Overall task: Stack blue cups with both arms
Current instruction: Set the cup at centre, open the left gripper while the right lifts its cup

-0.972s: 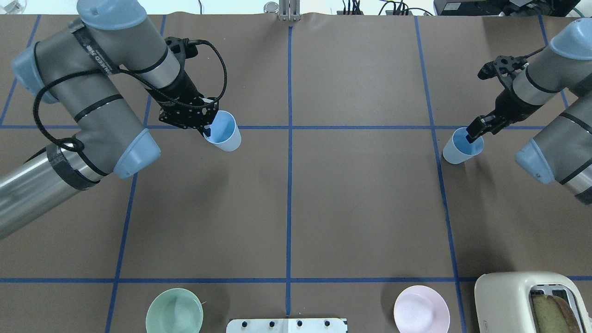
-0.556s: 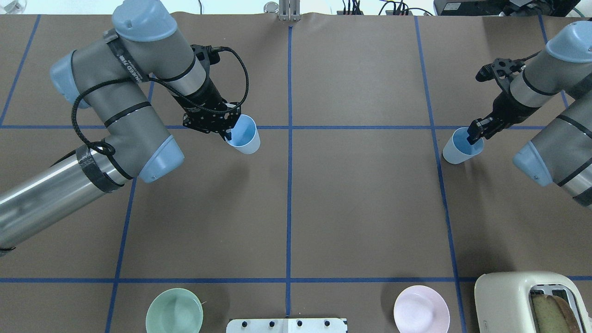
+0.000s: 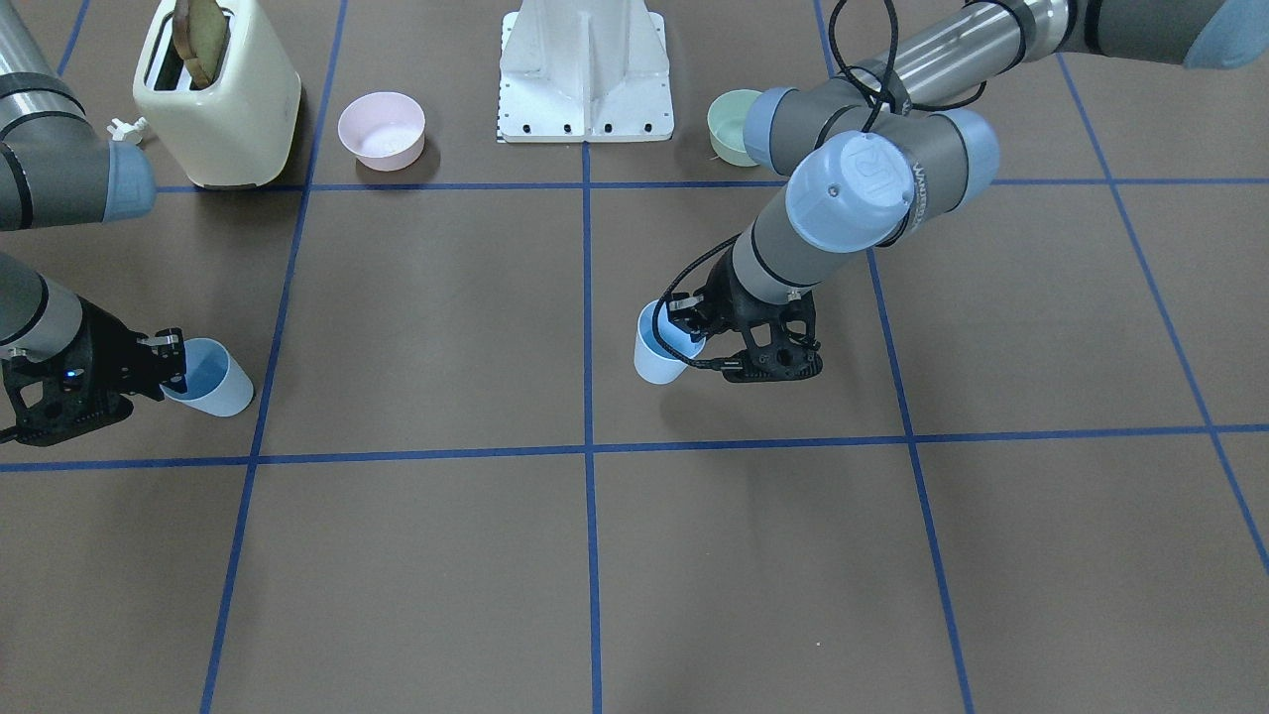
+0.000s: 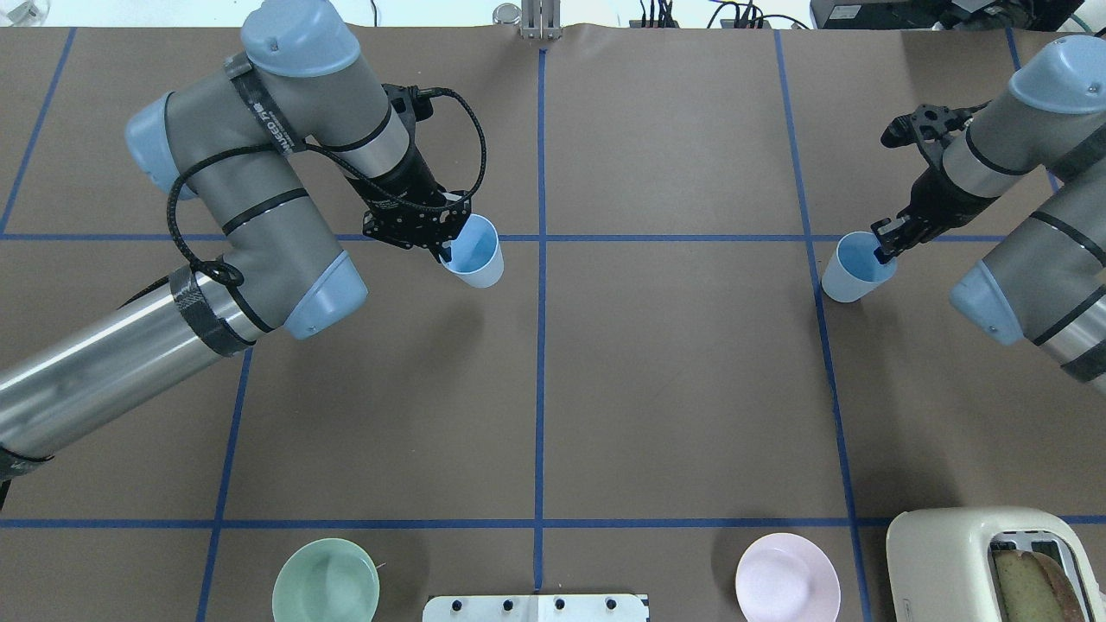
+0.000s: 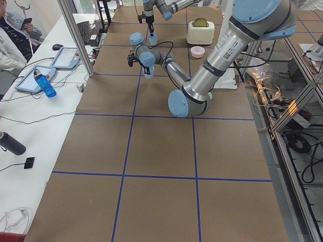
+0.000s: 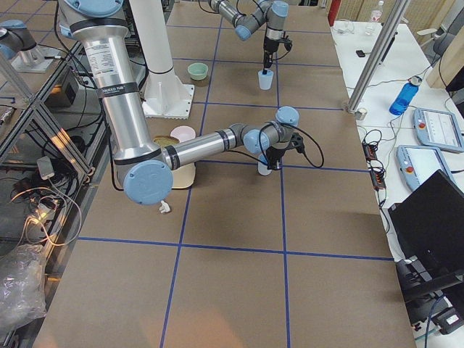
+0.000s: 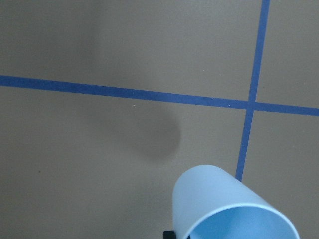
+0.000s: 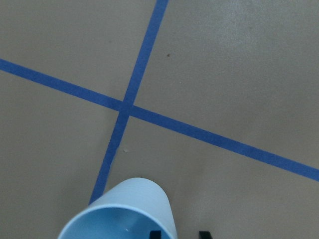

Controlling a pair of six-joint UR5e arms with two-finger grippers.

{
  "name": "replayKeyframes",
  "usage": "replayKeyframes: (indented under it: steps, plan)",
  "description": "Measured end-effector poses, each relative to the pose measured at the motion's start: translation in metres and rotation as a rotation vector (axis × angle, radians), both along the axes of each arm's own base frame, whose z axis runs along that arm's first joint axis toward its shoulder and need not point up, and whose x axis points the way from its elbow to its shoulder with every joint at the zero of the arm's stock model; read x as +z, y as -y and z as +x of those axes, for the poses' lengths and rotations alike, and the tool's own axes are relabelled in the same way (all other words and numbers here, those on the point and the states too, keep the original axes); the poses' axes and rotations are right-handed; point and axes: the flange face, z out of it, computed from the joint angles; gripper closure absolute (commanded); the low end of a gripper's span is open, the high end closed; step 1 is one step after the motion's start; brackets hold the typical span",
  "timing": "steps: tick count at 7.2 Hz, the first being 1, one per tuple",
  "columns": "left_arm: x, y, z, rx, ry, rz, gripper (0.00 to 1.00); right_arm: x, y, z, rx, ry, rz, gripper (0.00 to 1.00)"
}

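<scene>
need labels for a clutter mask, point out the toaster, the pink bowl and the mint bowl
toaster point(image 4: 946, 561) overhead exterior view, cream top beside the slots
pink bowl point(image 4: 787, 579) overhead exterior view, inside bottom
mint bowl point(image 4: 326, 583) overhead exterior view, inside bottom

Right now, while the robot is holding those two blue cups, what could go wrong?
Each claw pinches just one thin wall of its cup, with one finger inside: the left claw on the left cup, the right claw on the right cup. A cup could slip or twist loose. Both cups look about upright, but when they meet, rim might bump rim instead of one sliding into the other.
</scene>
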Motion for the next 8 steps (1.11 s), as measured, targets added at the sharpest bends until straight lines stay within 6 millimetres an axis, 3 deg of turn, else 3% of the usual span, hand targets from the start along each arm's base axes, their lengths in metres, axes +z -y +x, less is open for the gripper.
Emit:
replayKeyframes:
  steps: [3,7,8]
  plan:
    - [-0.013,-0.007,0.032,-0.003,0.025,0.029,1.0,-0.019,0.005,-0.004,0.011,0.018,0.013,1.0]
    - [-0.019,-0.02,0.086,0.001,0.019,0.09,1.0,-0.071,0.03,0.001,0.049,0.069,0.038,1.0]
    - [-0.021,-0.023,0.094,0.003,0.015,0.101,0.61,-0.085,0.034,0.0,0.06,0.089,0.031,1.0]
